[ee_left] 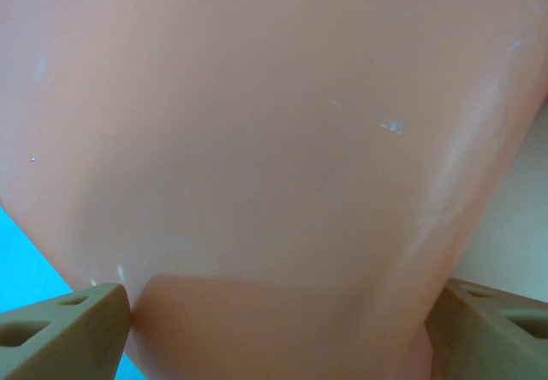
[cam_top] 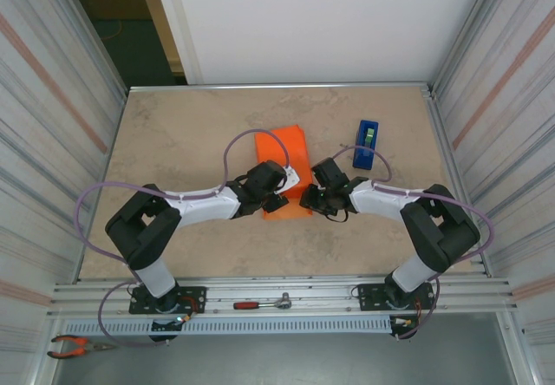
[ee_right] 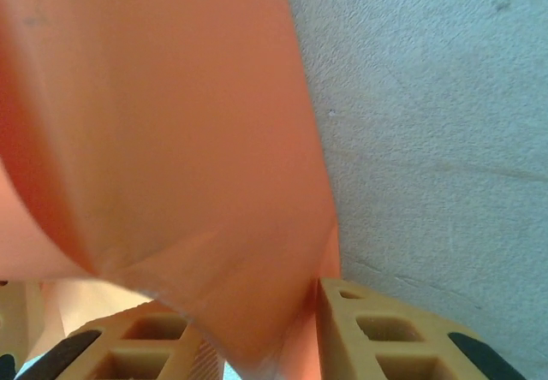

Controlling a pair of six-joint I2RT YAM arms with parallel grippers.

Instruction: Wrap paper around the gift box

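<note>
Mid-table (cam_top: pixel 173 142) — left claw (ee_left: pixel 274 333) wide astride gift box (cam_top: pixel 282 151), perhaps gripping | right claw (ee_right: pixel 265 346) pinching paper (ee_right: pixel 171 140)

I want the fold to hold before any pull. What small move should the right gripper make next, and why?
Probably close the right gripper firmly on the paper: the orange flap runs between its fingers, but a firm pinch isn't evident. The left gripper straddles the gift box, so it should stay put.
</note>
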